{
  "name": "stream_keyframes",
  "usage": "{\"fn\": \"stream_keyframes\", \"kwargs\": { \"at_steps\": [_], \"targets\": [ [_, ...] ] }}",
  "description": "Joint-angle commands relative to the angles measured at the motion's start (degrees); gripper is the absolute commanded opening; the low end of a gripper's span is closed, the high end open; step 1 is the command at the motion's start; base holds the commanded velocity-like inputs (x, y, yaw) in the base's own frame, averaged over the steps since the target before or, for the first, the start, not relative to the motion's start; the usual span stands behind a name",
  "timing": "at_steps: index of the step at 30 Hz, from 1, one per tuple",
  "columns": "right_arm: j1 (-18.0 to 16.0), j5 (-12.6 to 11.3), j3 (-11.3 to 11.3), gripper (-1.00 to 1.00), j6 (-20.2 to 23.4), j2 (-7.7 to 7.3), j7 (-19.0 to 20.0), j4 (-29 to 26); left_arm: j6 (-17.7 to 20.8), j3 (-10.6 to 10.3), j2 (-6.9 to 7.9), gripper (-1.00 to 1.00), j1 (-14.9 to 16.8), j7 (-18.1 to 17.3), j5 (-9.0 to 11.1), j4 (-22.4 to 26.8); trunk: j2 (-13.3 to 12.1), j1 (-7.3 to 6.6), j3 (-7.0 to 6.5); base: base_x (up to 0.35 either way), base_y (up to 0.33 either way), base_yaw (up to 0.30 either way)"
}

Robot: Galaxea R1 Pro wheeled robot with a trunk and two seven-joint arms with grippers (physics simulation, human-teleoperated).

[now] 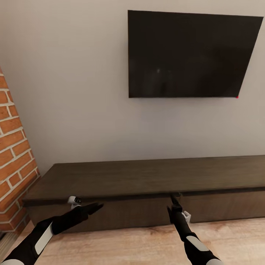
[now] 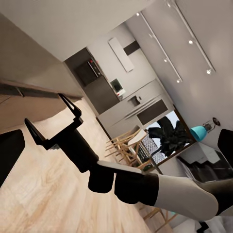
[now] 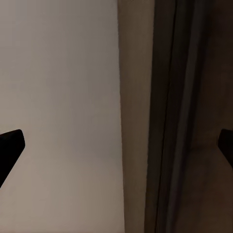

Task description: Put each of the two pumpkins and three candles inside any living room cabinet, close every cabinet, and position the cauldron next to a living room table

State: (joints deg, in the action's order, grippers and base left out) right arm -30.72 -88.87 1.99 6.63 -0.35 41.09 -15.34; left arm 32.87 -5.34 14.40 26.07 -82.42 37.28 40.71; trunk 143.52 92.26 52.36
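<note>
Living room wall with a dark TV [image 1: 189, 54] above the cabinet [image 1: 147, 176], whose front panels look closed. My right claw [image 1: 174, 197] is spread wide at its top edge; left claw [image 1: 96, 206], open too. No pumpkins around, so stowing seems undone.

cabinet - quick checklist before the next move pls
1. Cabinet front panels shut: ok, they look flush.
2. Right claw up at the cabinet's top front edge: ok.
3. Right claw open: ok, its fingertips are wide apart.
4. Left claw open and empty: ok, it is off to the side, in front of the cabinet.
5. Right claw touching the edge: cannot tell.
</note>
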Motion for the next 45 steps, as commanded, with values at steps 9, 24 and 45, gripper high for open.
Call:
{"fn": "stream_keyframes", "kwargs": {
  "at_steps": [9, 24, 45],
  "targets": [
    [0.0, -0.6, 0.2, 1.0, 0.4, -0.09, 0.2, 0.0, 0.5, -0.1, 0.15, 1.0, 0.0, 0.0, 0.4, 0.0, 0.0, 0.01, 0.06, 0.126, 0.0, 0.0],
    [0.0, -0.4, 0.3, 1.0, 0.3, -0.16, 1.8, -0.3, 0.5, 0.0, 0.14, 1.0, 0.0, 0.0, 0.4, 0.0, 0.1, 0.24, 2.05, 0.002, 0.0, 0.0],
    [0.0, -0.1, 0.5, 1.0, 0.3, -0.09, 10.6, -0.4, 0.5, -0.2, 0.11, 1.0, 0.0, -0.1, 0.5, 0.0, 0.4, 0.78, 6.71, 0.0, 0.0, 0.0]
  ]
}}
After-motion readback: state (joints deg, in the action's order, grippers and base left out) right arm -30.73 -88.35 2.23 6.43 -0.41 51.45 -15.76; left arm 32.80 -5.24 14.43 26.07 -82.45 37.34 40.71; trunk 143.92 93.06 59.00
